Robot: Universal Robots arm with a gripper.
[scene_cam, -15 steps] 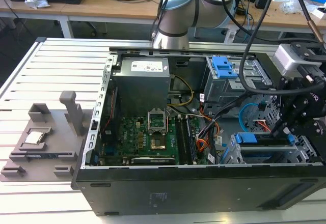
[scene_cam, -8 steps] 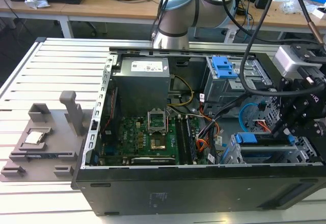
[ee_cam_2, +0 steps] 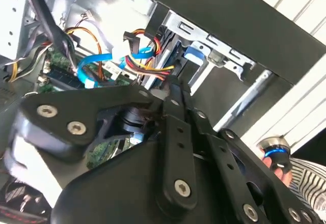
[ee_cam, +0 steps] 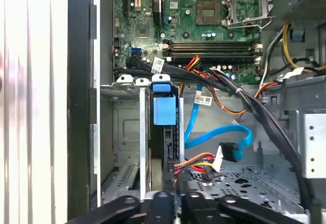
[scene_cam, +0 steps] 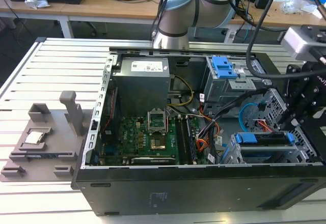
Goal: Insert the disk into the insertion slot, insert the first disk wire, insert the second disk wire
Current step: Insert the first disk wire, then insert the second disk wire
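Currently: flat grey hard drive in bright blue plastic carrier [scene_cam: 265, 139], seated inside silver perforated sheet-metal drive cage [scene_cam: 230, 154], exterior view's lower right; black pincer [scene_cam: 291, 122] close above, grip state cannot be told.

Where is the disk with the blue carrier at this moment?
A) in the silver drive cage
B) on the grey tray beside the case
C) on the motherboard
A: in the exterior view the disk sits between the perforated walls of the silver drive cage.
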